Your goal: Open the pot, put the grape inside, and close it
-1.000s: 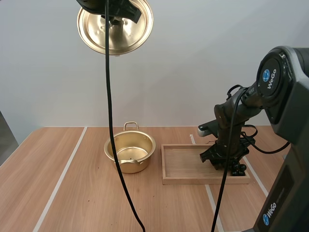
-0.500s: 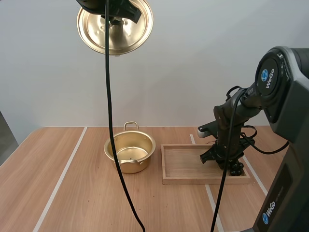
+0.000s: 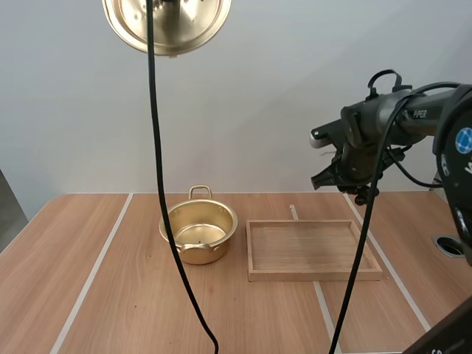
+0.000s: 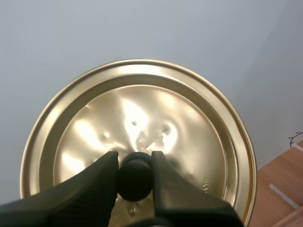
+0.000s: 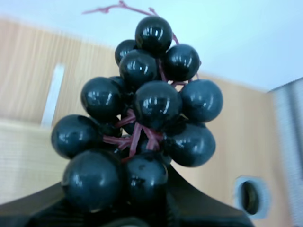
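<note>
Left gripper [image 4: 134, 161]: high above the far left of the table [image 3: 110, 295]; jaws clamped on the black knob [image 4: 135, 174] of the lid [image 4: 137, 127], one ribbed finger on each side of it

Lid: gold and round; held in the air with its shiny top side facing the high camera; well above the pot [image 3: 198, 234] and a little to the left of it

Pot: gold, standing upright on the table left of centre; top open, its bright inner bottom showing; one loop handle on the far rim, one on the near rim

Right gripper [image 3: 352, 184]: in the air over the far right of the table, above the far right corner of the wooden tray [image 3: 313, 274]; jaws clamped on the base of the bunch of grapes [image 5: 142, 118], the dark fingers flanking the lowest berries

Grapes: dark, glossy berries on reddish stems; held off the table, apart from the tray and well right of the pot; a thin stem sticks out at the bunch's free end

Wooden tray: flat on the table just right of the pot, a narrow gap between them; long side running left to right

Table: pale wood with white lines running near to far; a round hole [image 3: 446, 245] near its right edge
</note>
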Available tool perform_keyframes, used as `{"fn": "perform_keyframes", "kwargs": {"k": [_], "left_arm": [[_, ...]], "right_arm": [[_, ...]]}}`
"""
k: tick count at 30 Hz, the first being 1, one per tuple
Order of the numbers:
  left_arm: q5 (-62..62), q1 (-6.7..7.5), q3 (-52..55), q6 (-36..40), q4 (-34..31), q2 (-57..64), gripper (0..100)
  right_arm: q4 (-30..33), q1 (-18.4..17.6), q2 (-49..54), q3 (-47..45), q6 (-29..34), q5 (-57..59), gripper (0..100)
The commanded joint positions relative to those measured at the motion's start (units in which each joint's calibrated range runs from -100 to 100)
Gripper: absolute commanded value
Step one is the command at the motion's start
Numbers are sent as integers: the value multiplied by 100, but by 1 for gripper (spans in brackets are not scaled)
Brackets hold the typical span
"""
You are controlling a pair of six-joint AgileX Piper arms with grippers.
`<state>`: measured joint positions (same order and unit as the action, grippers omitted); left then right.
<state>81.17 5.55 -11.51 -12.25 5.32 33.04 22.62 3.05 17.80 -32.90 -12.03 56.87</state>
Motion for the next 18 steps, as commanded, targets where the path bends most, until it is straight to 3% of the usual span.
{"fn": "perform_keyframes", "kwargs": {"k": [1, 5, 13, 18], "left_arm": [[-237, 14, -305, 107, 54, 190, 0], [-237, 14, -666, 135, 84, 357, 0], [-220, 14, -1223, 167, 84, 629, 0], [-180, 14, -1461, 332, 141, 715, 0]], "right_arm": [[-47, 12, 381, 328, -29, 196, 0], [-234, -57, 646, 650, -167, 265, 0], [-2262, -562, 720, 1141, -1222, 598, 0], [-2449, -1041, 684, 1168, -1304, 579, 0]]}}
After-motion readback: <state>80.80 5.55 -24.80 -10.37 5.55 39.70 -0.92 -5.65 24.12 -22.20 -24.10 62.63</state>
